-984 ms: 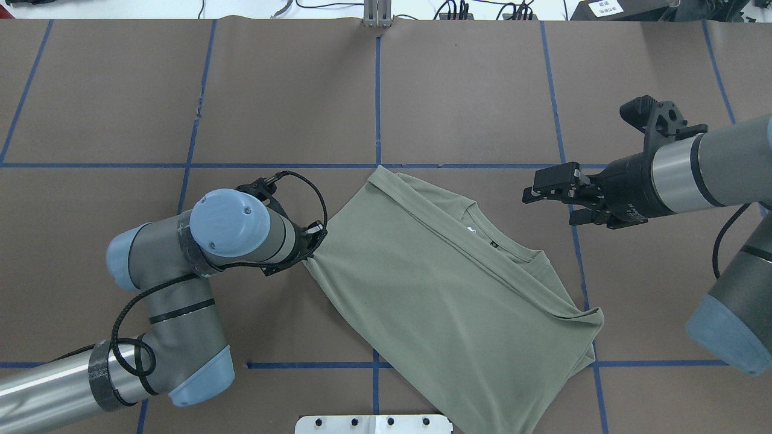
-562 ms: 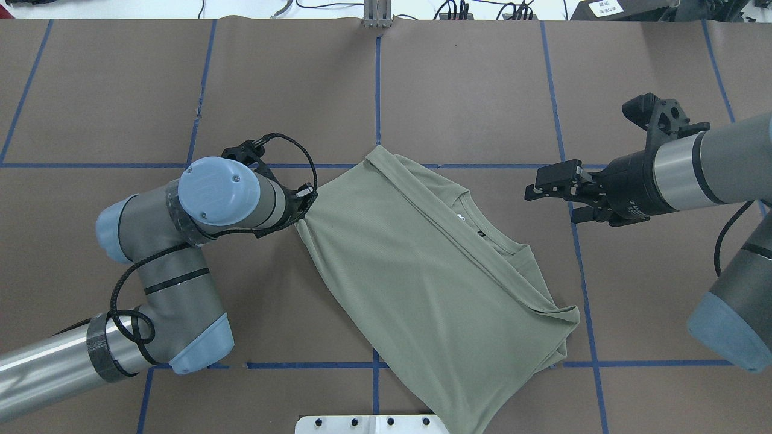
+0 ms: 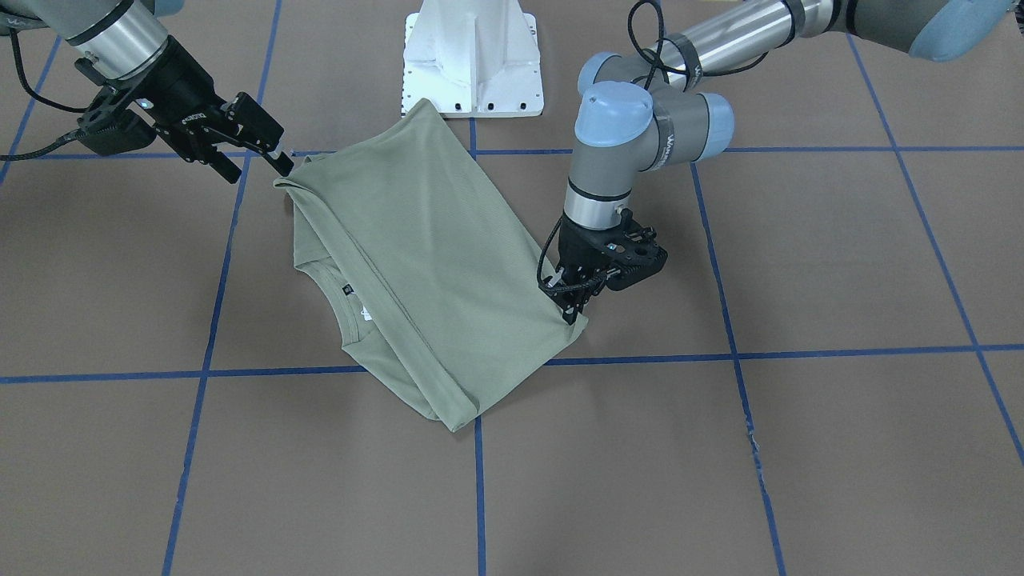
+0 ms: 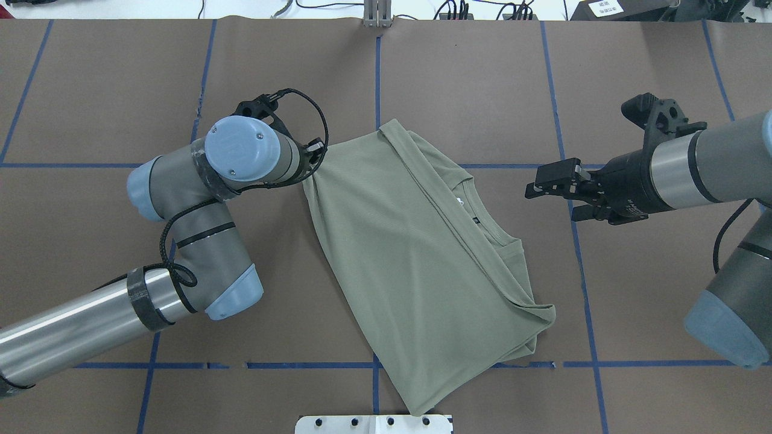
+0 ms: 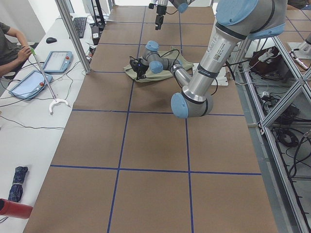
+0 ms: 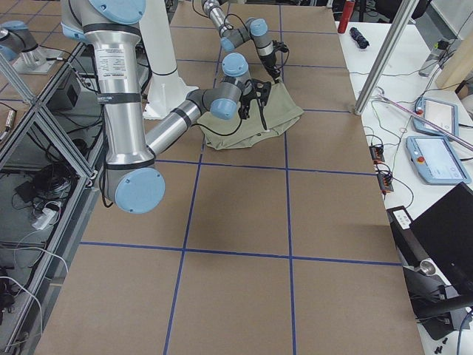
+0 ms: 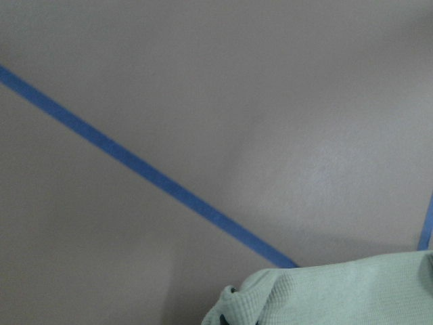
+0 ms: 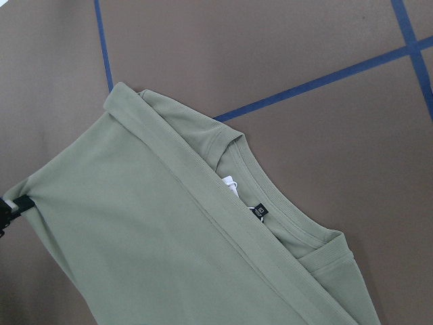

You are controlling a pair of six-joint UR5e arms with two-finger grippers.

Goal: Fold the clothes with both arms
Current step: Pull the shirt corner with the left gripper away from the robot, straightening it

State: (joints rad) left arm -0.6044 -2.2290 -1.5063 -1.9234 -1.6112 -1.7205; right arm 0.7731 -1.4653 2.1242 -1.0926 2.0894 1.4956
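Note:
The sage-green shirt (image 4: 416, 265) lies folded lengthwise and slanted on the brown table, its collar with the black neck label (image 4: 476, 221) and white tag (image 4: 459, 202) facing right. My left gripper (image 4: 310, 166) is shut on the shirt's far left corner, low at the table; it also shows in the front view (image 3: 570, 310). The left wrist view shows mostly table, with that bunched corner (image 7: 338, 298) at the bottom edge. My right gripper (image 4: 546, 193) is open and empty, hovering to the right of the collar, apart from the cloth. The right wrist view shows the collar area (image 8: 155, 244).
The white robot base plate (image 4: 374, 424) touches the shirt's near tip. Blue tape lines (image 4: 377, 90) grid the brown table cover. Cables and boxes lie past the far edge (image 4: 482, 9). A side bench with tablets (image 5: 53, 60) and a seated person (image 5: 9, 43) lies beyond.
My left gripper has pulled the shirt corner away from the robot base, and the whole shirt has slid and turned with it. The right gripper has barely moved.

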